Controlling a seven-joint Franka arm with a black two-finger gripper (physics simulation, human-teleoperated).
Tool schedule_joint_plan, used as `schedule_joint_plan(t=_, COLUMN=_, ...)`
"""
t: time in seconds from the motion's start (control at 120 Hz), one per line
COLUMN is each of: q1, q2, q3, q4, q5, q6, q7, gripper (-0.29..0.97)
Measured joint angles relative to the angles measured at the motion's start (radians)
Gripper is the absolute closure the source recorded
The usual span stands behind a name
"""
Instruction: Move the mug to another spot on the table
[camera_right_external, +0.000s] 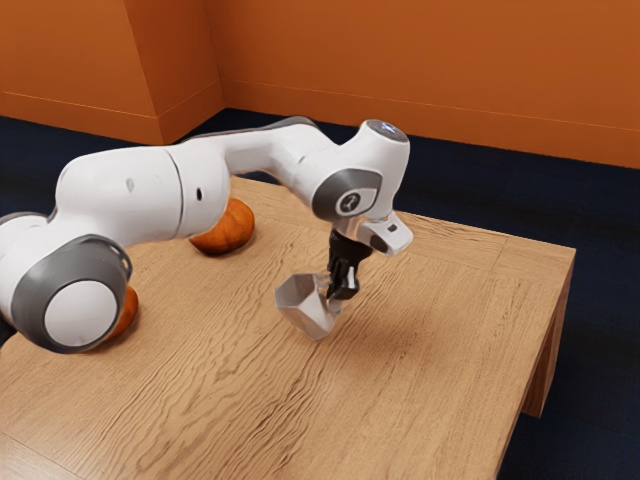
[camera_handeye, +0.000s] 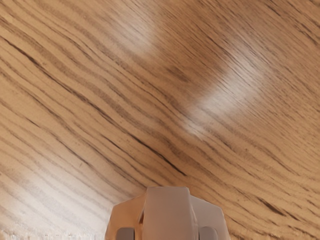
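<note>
Starting big: wooden table (camera_right_external: 430, 380), wide bare boards toward the exterior view's right and toward the near edge. My arm (camera_right_external: 150, 195) comes in from the exterior view's left and bends down over the table's middle. Two orange round things sit behind it, one (camera_right_external: 228, 228) near the far edge, one (camera_right_external: 126, 310) partly hidden by my base joint. Both are well apart from the work.

The mug (camera_right_external: 305, 305) is pale and faceted, near the table's middle, tipped over with its open mouth facing the exterior view's left. Its lowest corner is at or just above the wood; I can't tell which.

My gripper (camera_right_external: 342, 290) comes down on the mug's right-hand side, fingers drawn close together and pinching its handle, so I read it as clamped on the mug. The mug hangs off to the exterior view's left of my fingers, not centred below them.

In the wrist view the mug (camera_handeye: 167, 212) sits right under my hand, with bare wood grain (camera_handeye: 150, 100) beyond it.

Judgement: with the load off to one side, it may swing, so carry it toward the bare boards on the exterior view's right and set it down gently.
</note>
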Motion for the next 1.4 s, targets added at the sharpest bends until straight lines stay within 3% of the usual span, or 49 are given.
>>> schedule_joint_plan(t=0.433, q1=-0.017, q2=-0.019, q3=-0.004, q4=-0.128, q5=0.016, q6=-0.238, q7=-0.176, gripper=0.73)
schedule_joint_plan(t=1.125, q1=0.07, q2=-0.005, q3=0.036, q4=-0.136, q5=0.06, q6=-0.278, q7=-0.312, gripper=0.71)
schedule_joint_plan(t=1.4, q1=0.074, q2=-0.004, q3=0.036, q4=-0.135, q5=0.047, q6=-0.276, q7=-0.327, gripper=0.24)
